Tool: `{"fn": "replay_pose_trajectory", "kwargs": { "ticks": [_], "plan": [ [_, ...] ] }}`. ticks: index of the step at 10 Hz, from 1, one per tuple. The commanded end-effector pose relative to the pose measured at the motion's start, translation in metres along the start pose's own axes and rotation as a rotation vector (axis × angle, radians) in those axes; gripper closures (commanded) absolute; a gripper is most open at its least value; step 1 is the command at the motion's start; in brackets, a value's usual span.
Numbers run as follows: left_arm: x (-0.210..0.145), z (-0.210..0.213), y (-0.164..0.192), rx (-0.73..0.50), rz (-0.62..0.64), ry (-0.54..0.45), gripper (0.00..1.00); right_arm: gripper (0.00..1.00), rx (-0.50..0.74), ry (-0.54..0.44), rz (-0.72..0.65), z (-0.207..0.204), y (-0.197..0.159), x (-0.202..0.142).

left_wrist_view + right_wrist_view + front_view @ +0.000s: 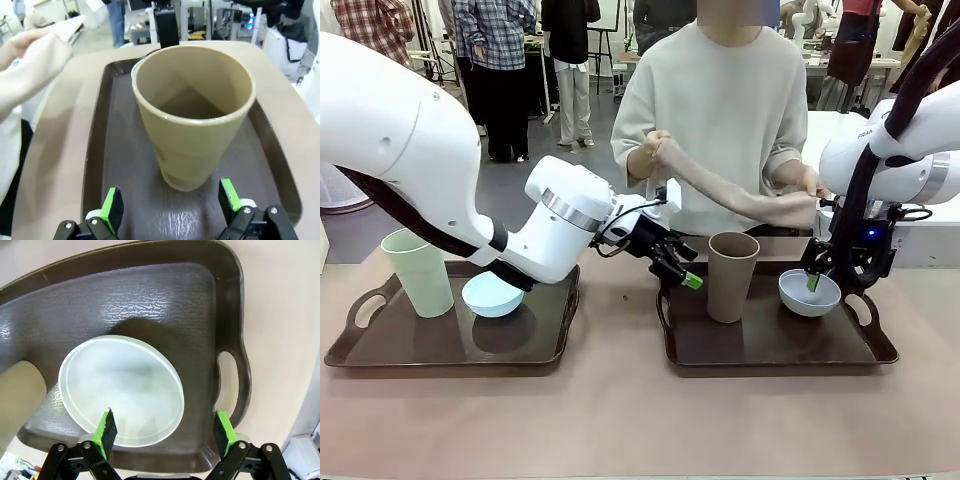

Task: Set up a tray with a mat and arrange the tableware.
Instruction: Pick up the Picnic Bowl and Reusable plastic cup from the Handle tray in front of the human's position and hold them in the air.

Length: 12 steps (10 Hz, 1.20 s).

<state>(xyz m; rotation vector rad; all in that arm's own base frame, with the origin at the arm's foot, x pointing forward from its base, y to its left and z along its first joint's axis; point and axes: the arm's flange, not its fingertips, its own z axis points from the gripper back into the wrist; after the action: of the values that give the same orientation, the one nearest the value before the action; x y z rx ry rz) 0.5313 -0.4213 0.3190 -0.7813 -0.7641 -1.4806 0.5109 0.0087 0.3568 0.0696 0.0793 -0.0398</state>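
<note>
Left end effector [682,272] wide open, lined up on taupe tumbler [732,277], right end effector [814,280] wide open just above greyish-white bowl [808,297], both standing on right tray [770,362], probably to clear it for the mat [745,198] the person holds above.

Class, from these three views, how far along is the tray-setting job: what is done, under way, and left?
Done: green tumbler and blue bowl stand on the left tray, brown tumbler and white bowl on the right tray. In hand: the person holds a beige mat; the left gripper, jaws open, faces the brown tumbler, the right gripper hangs open over the white bowl. Left: no mat lies in a tray yet.
</note>
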Motion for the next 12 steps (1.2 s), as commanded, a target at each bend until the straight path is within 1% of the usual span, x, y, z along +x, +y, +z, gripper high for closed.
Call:
{"fn": "replay_pose_trajectory", "kwargs": {
  "ticks": [1,5,6,7,8,11,12],
  "plan": [
    [0.003,-0.015,0.005,-0.001,-0.010,0.016,0.00,0.00,0.041,-0.006,0.016,-0.003,-0.002,0.006],
    [0.010,-0.031,0.005,-0.029,-0.008,0.039,0.00,0.00,0.051,0.005,0.012,-0.004,-0.003,0.010],
    [0.009,-0.031,0.005,-0.029,0.005,0.044,0.00,0.00,0.056,0.007,0.009,-0.004,-0.003,0.012],
    [0.010,-0.027,0.003,-0.027,0.035,0.071,0.00,0.00,0.047,0.007,-0.007,-0.003,-0.003,0.012],
    [0.005,-0.029,0.001,-0.034,-0.014,0.035,0.00,0.00,0.019,0.006,-0.001,-0.004,-0.003,0.003],
    [0.005,-0.029,0.001,-0.039,0.005,0.046,0.00,0.00,0.039,0.002,0.006,0.000,-0.003,0.006],
    [0.004,-0.029,-0.006,-0.043,-0.020,0.016,0.00,0.00,0.046,-0.010,0.016,0.001,0.001,0.007]
  ]
}}
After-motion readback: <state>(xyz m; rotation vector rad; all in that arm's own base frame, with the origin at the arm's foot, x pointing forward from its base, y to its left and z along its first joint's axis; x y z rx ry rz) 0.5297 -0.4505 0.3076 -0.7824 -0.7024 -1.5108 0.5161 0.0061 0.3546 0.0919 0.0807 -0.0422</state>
